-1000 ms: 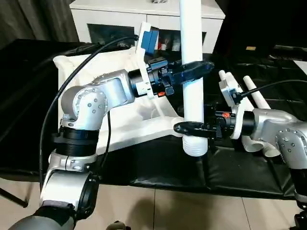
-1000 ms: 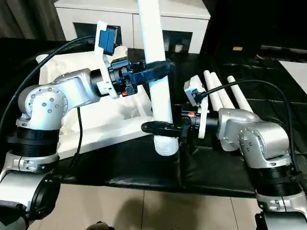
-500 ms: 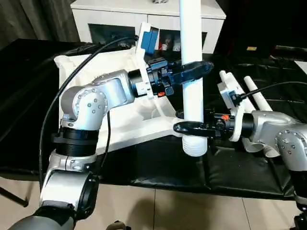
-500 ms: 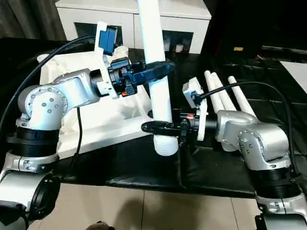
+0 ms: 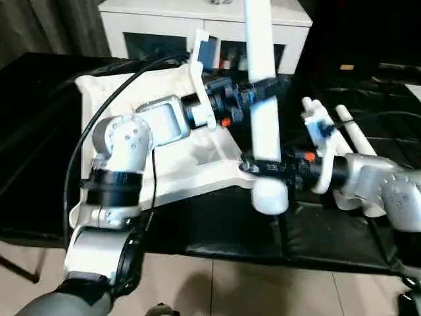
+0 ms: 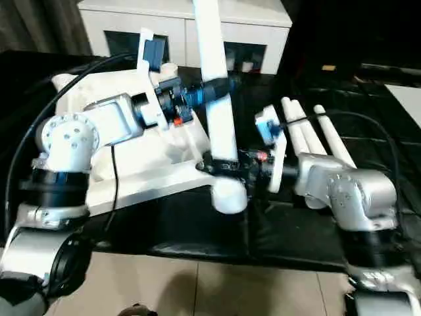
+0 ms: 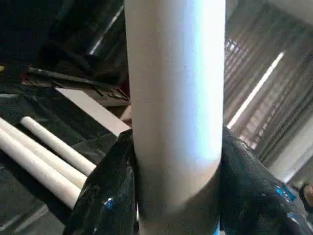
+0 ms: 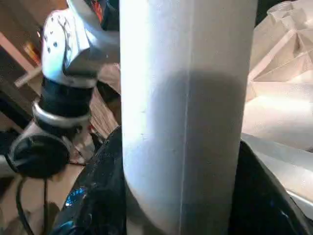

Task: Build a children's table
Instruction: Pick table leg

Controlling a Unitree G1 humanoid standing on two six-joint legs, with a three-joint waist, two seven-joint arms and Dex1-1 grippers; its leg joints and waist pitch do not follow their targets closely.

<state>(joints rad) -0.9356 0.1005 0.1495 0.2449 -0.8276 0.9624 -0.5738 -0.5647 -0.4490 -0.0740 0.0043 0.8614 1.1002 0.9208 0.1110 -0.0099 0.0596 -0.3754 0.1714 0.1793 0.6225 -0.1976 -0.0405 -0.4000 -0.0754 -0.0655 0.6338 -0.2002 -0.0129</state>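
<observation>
From my feed I see a desk [image 5: 217, 230] covered in black padded material, its front edge running across the lower part of the head views, with pale beige floor tiles [image 5: 263, 289] below it. Behind the desk stands a white cabinet [image 5: 164, 20] with dark glass-fronted doors, and grey curtains [image 5: 39, 26] hang in the far left corner. In the left wrist view I make out vertical blinds [image 7: 264, 83] with a bright strip of light along them.
</observation>
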